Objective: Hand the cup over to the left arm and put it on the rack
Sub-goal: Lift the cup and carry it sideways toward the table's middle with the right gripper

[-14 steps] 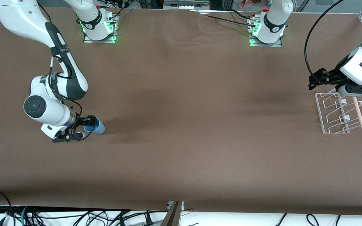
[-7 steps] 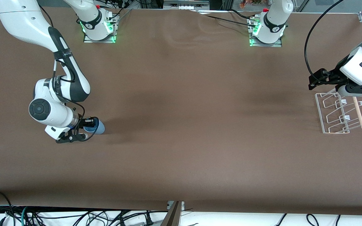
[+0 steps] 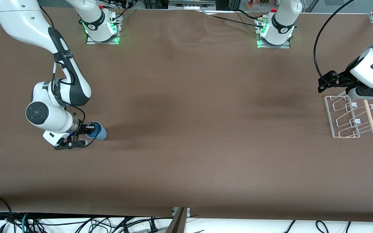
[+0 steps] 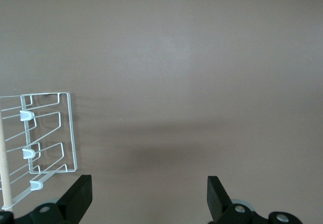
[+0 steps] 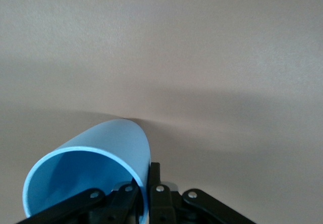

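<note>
The light-blue cup (image 3: 97, 131) is at the right arm's end of the table, tipped with its open mouth toward the right gripper (image 3: 88, 131). In the right wrist view the right gripper (image 5: 146, 177) is shut on the wall of the cup (image 5: 96, 158) at the rim, one finger inside and one outside. Whether the cup touches the table I cannot tell. The rack (image 3: 348, 117) with its wooden dowel (image 3: 369, 116) lies at the left arm's end. The left gripper (image 3: 355, 88) hangs over the rack's farther edge, open and empty. The left wrist view shows the rack (image 4: 48, 133) beside the open left gripper (image 4: 150, 199).
The brown table (image 3: 186, 129) stretches bare between cup and rack. The two arm bases (image 3: 102, 30) (image 3: 274, 32) stand along the farther edge. Cables hang below the nearer edge.
The right arm pushed a little toward the cup, then closed its gripper on the rim. The cup shifted slightly toward the right arm's end with the gripper. The left arm has not moved.
</note>
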`<action>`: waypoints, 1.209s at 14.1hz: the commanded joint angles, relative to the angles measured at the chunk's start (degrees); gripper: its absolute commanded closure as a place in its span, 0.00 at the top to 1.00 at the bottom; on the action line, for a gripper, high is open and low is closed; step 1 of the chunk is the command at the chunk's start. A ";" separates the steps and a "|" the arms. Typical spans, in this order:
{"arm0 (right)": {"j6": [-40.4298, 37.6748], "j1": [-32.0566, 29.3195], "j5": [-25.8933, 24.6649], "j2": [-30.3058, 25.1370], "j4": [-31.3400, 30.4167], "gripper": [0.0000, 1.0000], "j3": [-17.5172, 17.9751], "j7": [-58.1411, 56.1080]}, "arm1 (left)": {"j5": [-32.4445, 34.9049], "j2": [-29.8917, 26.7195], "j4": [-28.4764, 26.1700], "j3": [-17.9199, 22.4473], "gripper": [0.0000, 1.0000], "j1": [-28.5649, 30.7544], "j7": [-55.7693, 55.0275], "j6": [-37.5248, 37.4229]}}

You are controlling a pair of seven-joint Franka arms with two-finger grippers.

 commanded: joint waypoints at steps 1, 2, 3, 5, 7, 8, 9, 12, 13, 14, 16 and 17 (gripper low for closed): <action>-3.42 0.98 0.01 -1.76 1.39 0.00 0.96 4.84 | -1.16 -0.92 -0.28 -0.18 1.00 0.59 1.01 -0.64; -7.27 1.24 0.18 -2.29 3.22 0.00 2.36 7.38 | -1.16 -0.92 -0.28 -0.18 1.00 0.59 1.01 -0.64; -12.18 1.33 1.75 -2.29 6.46 0.00 3.85 10.19 | -1.16 -0.92 -0.28 -0.18 1.00 0.59 1.01 -0.64; -21.94 2.29 8.76 -2.12 13.67 0.00 7.63 16.77 | -1.16 -0.92 -0.28 -0.18 1.00 0.59 1.01 -0.64; -25.40 5.53 14.13 -2.20 17.20 0.00 9.75 25.02 | -1.16 -0.92 -0.28 -0.18 1.00 0.59 1.01 -0.64; -25.41 7.73 16.07 -2.29 18.52 0.00 10.54 30.38 | -1.16 -0.92 -0.28 -0.18 1.00 0.59 1.01 -0.64; -25.15 9.75 17.57 -2.21 20.45 0.00 11.33 35.13 | -1.16 -0.92 -0.28 -0.18 1.00 0.59 1.01 -0.64; -21.83 17.56 21.79 -0.98 24.77 0.00 12.92 46.92 | -1.25 -0.92 -0.19 -0.18 1.00 0.59 1.01 -0.64; -18.85 19.94 24.33 -0.89 24.69 0.00 13.01 50.43 | -1.16 -0.58 -0.19 -0.18 1.00 0.51 1.01 -0.64; -15.95 22.05 26.96 -0.45 24.69 0.00 13.01 53.60 | -1.07 -0.31 -0.19 -0.26 1.00 0.07 1.01 -0.64; -10.93 24.79 31.98 0.17 24.77 0.00 13.01 58.27 | -1.34 -0.05 -0.19 -0.35 1.00 -0.20 1.01 -0.82; -9.60 25.76 34.09 0.17 24.86 0.00 13.01 59.86 | -1.42 0.48 -0.19 -0.35 1.00 -0.98 1.36 -1.43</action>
